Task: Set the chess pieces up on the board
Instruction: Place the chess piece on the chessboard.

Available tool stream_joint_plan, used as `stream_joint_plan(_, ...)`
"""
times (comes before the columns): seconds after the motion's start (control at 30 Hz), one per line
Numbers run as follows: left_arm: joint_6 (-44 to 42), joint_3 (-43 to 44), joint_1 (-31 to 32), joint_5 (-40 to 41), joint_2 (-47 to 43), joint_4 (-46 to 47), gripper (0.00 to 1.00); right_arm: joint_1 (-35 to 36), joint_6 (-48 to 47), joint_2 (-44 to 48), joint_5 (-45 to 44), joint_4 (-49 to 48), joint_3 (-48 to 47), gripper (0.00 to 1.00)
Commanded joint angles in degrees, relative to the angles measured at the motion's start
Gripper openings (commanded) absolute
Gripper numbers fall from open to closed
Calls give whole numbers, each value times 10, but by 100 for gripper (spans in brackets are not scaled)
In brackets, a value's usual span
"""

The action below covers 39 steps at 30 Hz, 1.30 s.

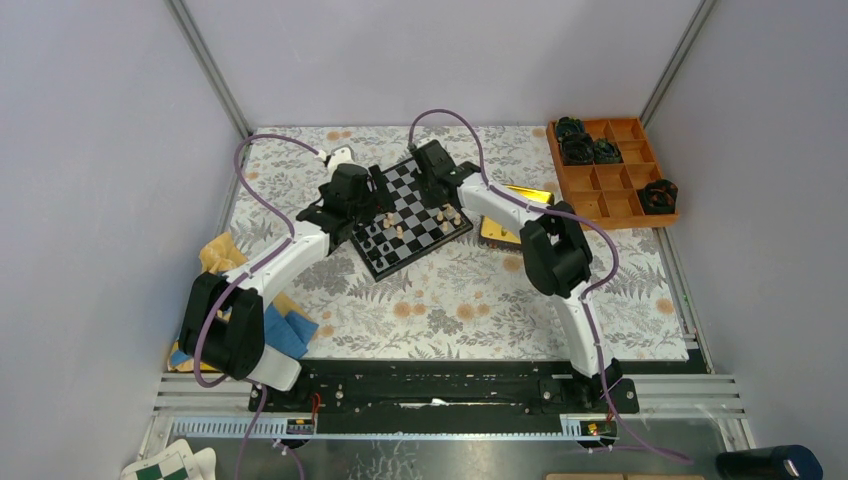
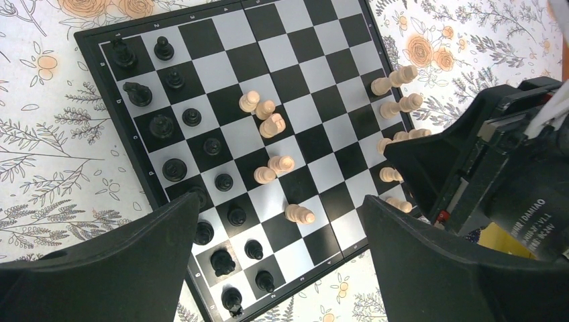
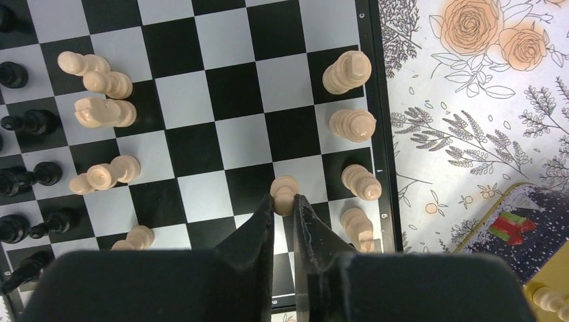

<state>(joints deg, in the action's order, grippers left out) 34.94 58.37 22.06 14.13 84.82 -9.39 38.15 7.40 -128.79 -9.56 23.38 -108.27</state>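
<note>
Right wrist, pincer (image 3: 284, 203) pointing down (pinching tan piece (image 3: 284, 187))

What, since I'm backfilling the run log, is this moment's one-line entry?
left gripper: open over board | right gripper: shut on tan piece near board edge | black pieces: two rows | tan pieces: several loose mid-board

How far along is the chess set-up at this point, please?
Done: the black pieces stand in roughly two rows along one side of the board, and a partial tan row lines the opposite edge. In hand: the right tool grips a tan piece beside that edge; the left tool hovers open. Left: loose tan pieces lying mid-board.
</note>
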Motion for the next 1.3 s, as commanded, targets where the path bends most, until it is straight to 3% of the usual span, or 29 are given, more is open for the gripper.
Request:
stream_joint_plan(0.0,-5,-3,-3,4,-1,3,99,1,-12,-6,-16,-25,-8,0)
stream_joint_plan(1.27,-5,10,-4,0,41,2,99,-21,-1,-29,13,-31,12,1)
